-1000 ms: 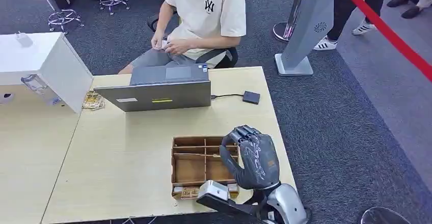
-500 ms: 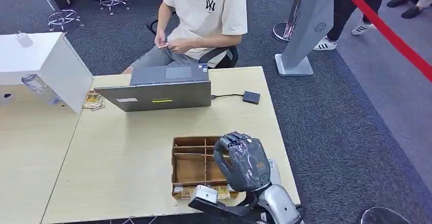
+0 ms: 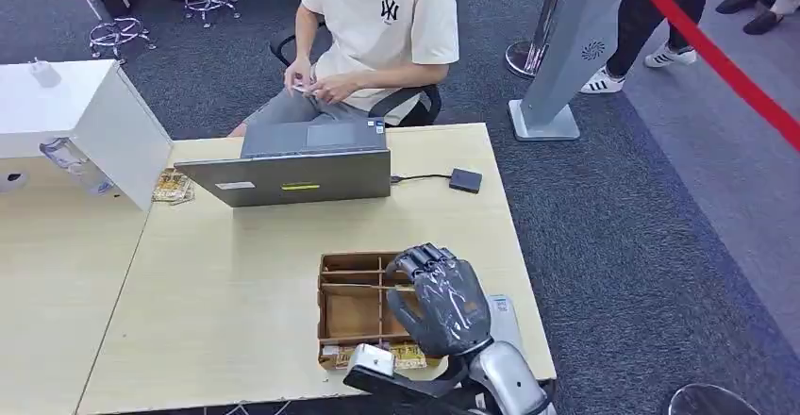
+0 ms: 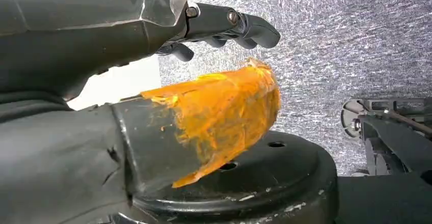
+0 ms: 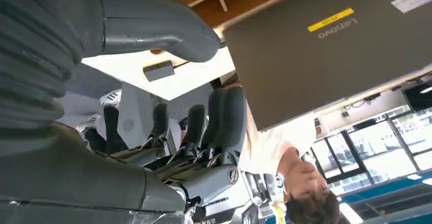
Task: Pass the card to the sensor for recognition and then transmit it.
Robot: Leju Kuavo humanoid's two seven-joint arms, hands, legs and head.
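**Right hand poised over the card tray, nothing picked up yet**

The right hand (image 3: 441, 304) hovers above the near right corner of the wooden divided tray (image 3: 351, 313), tilted upward, palm facing away, fingers close together and lightly curled. The right wrist view shows thumb and fingers apart with open air between them, so that hand is empty. The left hand (image 4: 153, 81) is down by the robot's side over the carpet, thumb and fingers apart, nothing held there either.

Where's the card? Printed cards (image 3: 408, 355) lie in the tray's front strip, nearest the robot, just under the heel of the hand. A pale card or slip (image 3: 502, 307) also lies on the table beside the tray's right wall. Which card is wanted, I can't tell from here.

The sensor looks to be the small dark reader (image 3: 465, 180), cabled to the laptop (image 3: 297, 177), sitting well beyond the tray near the far right corner of the table (image 3: 217, 302). A person (image 3: 377, 28) sits behind the laptop, handling something small.

By my reading, this is still before the pick. No card grasped, none shown to the reader, none handed across. Still to come: the pick, the carry to the reader, the pass onward.
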